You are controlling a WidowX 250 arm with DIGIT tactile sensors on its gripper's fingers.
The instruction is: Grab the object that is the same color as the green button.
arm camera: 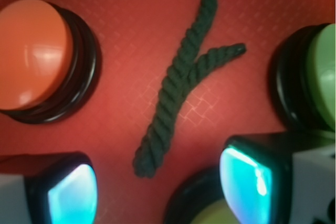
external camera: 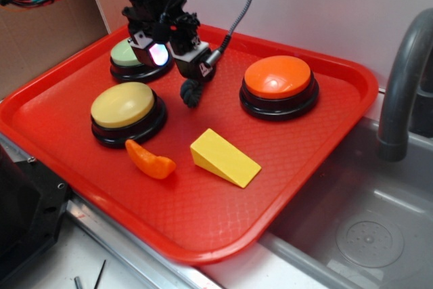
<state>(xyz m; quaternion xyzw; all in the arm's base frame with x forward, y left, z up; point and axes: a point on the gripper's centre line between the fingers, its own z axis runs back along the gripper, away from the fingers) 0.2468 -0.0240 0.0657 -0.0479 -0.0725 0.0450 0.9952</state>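
The rope [arm camera: 176,85] lies flat on the red tray [external camera: 318,133], dark green and twisted, with one end split into two prongs. In the wrist view it shows whole, running diagonally between the orange button [arm camera: 31,56] on one side and the green button [arm camera: 320,80] on the other, touching neither. In the exterior view most of it is hidden behind the hand [external camera: 177,55]; only a dark knotted end [external camera: 190,92] pokes out below the fingers, in the middle of the tray towards its far edge.

The hand hangs over the rope with its fingers [arm camera: 252,174] spread, one on each side of the rope's single end, and nothing is held between them. In the wrist view the fingers are cut off by the lower edge and glow with a teal reflection, so their tips cannot be made out. They do not touch the tray.

The green button [external camera: 132,55] sits near the tray's far left corner, partly covered by the hand in the exterior view and cut by the right edge in the wrist view. The yellow button [external camera: 123,105] stands near the left edge; only a sliver of its dome [arm camera: 215,214] shows at the bottom of the wrist view. The orange button [external camera: 278,78] is by the far right side. An orange piece [external camera: 150,160] and a yellow wedge [external camera: 224,157] lie nearer the front edge, apart from the rope.
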